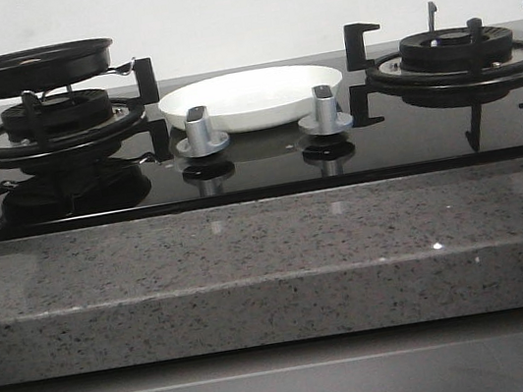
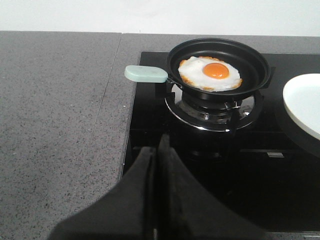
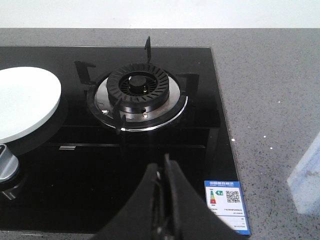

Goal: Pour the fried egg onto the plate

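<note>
So the fried egg [image 2: 210, 73] is sitting flat in the black frying pan [image 2: 218, 67], which is up on the left burner [image 2: 210, 106]. Yolk is round and orange, white edge is ragged and browned. Pan has a pale mint handle [image 2: 146, 74] sticking out at 9 o'clock from the egg. The plate [image 1: 252, 97] is at 3 o'clock from the pan, parked on the glass hob [image 1: 256, 162] between the 2 burners, just behind the 2 silver knobs [image 1: 201, 136].

Both hands are pinched closed on nothing: left hand [image 2: 156, 150] hangs back from the pan, right hand [image 3: 164, 167] is near the bare right burner [image 3: 137, 92].

What worries me: that handle looks short and smooth, so a sloppy grab could let the pan twist. Tip too fast and the egg slides past the shallow glossy rim onto the hob. Tabletop [image 1: 271, 254] is speckled grey stone.
</note>
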Controlling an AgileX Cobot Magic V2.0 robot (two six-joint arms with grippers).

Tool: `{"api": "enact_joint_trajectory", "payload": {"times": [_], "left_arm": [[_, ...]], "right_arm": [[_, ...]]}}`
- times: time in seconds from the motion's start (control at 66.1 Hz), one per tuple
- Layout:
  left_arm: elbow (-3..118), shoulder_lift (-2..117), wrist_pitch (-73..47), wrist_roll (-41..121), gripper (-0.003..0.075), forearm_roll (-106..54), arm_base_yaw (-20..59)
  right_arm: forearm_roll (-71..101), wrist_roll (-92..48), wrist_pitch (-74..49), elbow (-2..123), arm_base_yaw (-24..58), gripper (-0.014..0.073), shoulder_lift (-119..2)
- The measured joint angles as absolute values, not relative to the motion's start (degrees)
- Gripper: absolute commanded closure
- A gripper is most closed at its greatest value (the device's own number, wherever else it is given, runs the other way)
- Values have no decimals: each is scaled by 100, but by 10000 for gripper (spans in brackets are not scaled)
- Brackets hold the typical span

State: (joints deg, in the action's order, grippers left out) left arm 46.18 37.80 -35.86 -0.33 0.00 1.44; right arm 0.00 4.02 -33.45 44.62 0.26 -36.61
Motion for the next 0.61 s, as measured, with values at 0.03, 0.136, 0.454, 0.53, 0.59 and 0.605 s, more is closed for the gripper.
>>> {"api": "enact_joint_trajectory", "payload": {"times": [0.03,0.136,0.454,0.53,0.59,0.605], "left_arm": [[4618,3820,-3586,-33,740,0,144],[4618,3924,-3565,-33,740,-30,144],[4618,4137,-3565,-33,365,-30,144],[4618,4137,-3565,-33,235,-30,144],[4618,4137,-3562,-33,196,-30,144],[4618,4137,-3562,-33,196,-30,144]], "right_arm": [[0,402,-3345,4462,26,660,-3661],[0,402,-3398,4462,26,660,-3661],[0,402,-3561,4462,26,203,-3661],[0,402,-3571,4462,26,110,-3661],[0,402,-3571,4462,26,84,-3671],[0,402,-3571,4462,26,85,-3671]]}}
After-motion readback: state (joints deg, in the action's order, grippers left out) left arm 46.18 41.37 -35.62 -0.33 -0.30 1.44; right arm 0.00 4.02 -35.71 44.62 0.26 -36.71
